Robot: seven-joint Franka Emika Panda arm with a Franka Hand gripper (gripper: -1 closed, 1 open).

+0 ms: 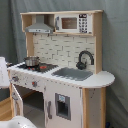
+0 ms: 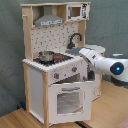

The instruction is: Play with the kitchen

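The kitchen (image 1: 65,75) (image 2: 55,65) is a tall white and light-wood toy, seen in both exterior views. A small metal pot (image 1: 31,61) (image 2: 46,56) stands on its stove. The black faucet (image 1: 85,59) (image 2: 74,39) curves over the grey sink (image 1: 75,73). The windowed oven door (image 2: 67,100) stands partly open. My white arm (image 2: 102,62) reaches in from the second exterior view's right. My gripper (image 2: 90,76) points nearly level at the counter's front edge, right of the stove. In the first exterior view only a white piece of the arm (image 1: 4,72) and the gripper's dark fingertips show at the left edge.
A grey hood (image 1: 40,25) and a microwave (image 1: 75,23) sit on top of the kitchen. A grey curtain (image 1: 115,45) hangs behind it. The floor is light wood (image 2: 15,120). A white rounded shape (image 1: 17,122) fills the first exterior view's lower left corner.
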